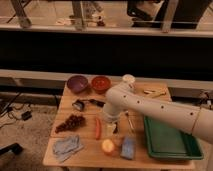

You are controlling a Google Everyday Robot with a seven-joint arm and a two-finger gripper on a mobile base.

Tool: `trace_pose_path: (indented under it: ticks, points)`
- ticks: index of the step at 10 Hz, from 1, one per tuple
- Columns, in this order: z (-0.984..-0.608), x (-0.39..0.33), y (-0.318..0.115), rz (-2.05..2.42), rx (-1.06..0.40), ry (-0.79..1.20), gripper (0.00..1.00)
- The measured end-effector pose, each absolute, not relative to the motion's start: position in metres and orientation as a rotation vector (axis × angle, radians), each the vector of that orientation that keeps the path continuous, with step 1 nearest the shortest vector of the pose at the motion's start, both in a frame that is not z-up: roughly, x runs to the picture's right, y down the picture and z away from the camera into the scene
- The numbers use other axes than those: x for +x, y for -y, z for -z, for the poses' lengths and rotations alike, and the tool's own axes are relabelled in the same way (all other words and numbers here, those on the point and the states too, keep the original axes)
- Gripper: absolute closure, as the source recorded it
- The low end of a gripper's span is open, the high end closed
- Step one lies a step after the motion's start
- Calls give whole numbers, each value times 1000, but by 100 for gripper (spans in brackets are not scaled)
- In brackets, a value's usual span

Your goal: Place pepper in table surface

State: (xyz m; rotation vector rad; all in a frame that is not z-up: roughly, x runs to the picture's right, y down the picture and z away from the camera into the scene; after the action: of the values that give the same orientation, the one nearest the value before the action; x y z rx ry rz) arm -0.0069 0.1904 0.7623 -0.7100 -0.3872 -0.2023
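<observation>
1. Cloth: grey-blue and crumpled, on the table, well to the left of the gripper and nearer the front edge.
2. Grapes: a dark bunch left of the gripper, about level with it.
3. Purple bowl: behind the gripper and to its left. What it holds cannot be told.
4. Pepper: flat on the table just left of the gripper, its length running front to back, outside the jaws.
5. Red bowl: behind the gripper, just beside the purple one. Its inside reads red-orange, and the contents cannot be told.
6. Apple: in front of the gripper, near the front edge.
7. Gripper: points down, low over the middle of the table, jaws apart.
8. Sponge: blue, in front of the gripper and to its right, just beside the apple.
9. Cup: white, behind the gripper and to its right, partly hidden by the arm.
10. Tray: green, right of the gripper, its bare floor showing.
</observation>
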Motion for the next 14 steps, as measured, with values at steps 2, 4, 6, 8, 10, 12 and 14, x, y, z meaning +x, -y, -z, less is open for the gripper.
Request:
trace_pose_path:
  ticks: [2,4,6,8,10,12,14]
  points:
    - [-762,-20,-194,225,-703,418,20]
    - [-761,-35,-198,252,-699,445,20]
    - [-766,-43,-202,271,-697,465,20]
    - [-771,-49,-203,285,-695,480,20]
    - [-781,-51,-199,307,-684,497,20]
    - [-790,-54,-194,330,-675,511,20]
    - [-797,-55,-192,350,-674,515,20]
